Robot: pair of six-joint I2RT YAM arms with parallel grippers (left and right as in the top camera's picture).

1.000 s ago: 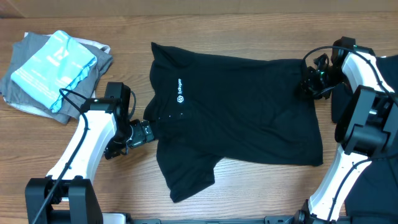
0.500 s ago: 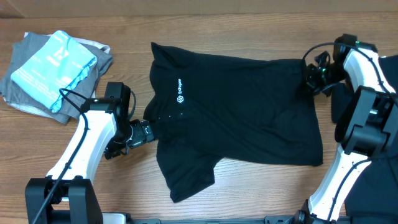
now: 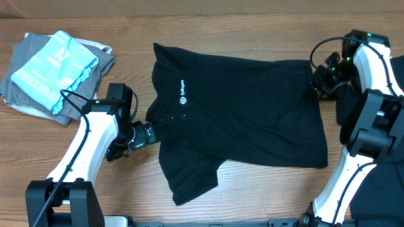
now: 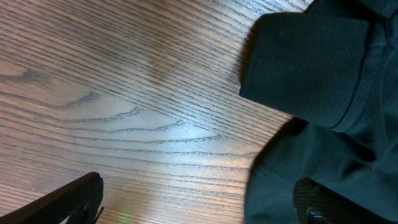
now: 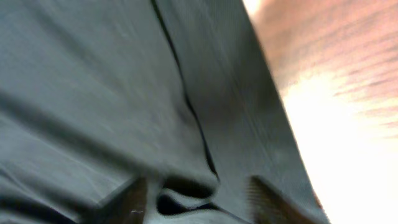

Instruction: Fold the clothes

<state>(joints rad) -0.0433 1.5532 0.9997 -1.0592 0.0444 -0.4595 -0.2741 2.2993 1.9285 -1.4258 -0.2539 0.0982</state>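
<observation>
Well out from the left fingers a folded pile is seen: a grey garment [image 3: 25, 94] with a light blue piece [image 3: 53, 63] laid on top, soft and creased. Open wood grain is left between the pile and the arm.

The left gripper [image 3: 146, 133] is held low at the shirt's left edge. Its fingers [image 4: 71, 198] are spread wide apart, with only the bare table [image 4: 124, 112] and the cloth's edge between them. One tip is over wood; the other is at the black fabric. Just ahead of those fingers a flat, square-cornered flap [image 4: 305, 62] of the black T-shirt [image 3: 252, 113] is shown, matte and finely ribbed.

The shirt is spread across the middle of the table, between the two grippers. Its white lettering [image 3: 181, 91] is on the left fingers' side, and one sleeve [image 3: 189, 180] is angled toward the near edge. Bare wood is left in front of it and behind it.

At the shirt's far right corner the right gripper [image 3: 322, 81] is set at the cloth. In the blurred wrist view its fingers [image 5: 127, 199] are seen spaced, with a small pucker of fabric [image 5: 186, 200] between them; whether it is pinched cannot be told. A seam [image 5: 186, 106] runs away from the fingers, and bright wood is shown just past the hem. Beyond the right fingers more black cloth [image 3: 344, 110] is seen beside the arm.
</observation>
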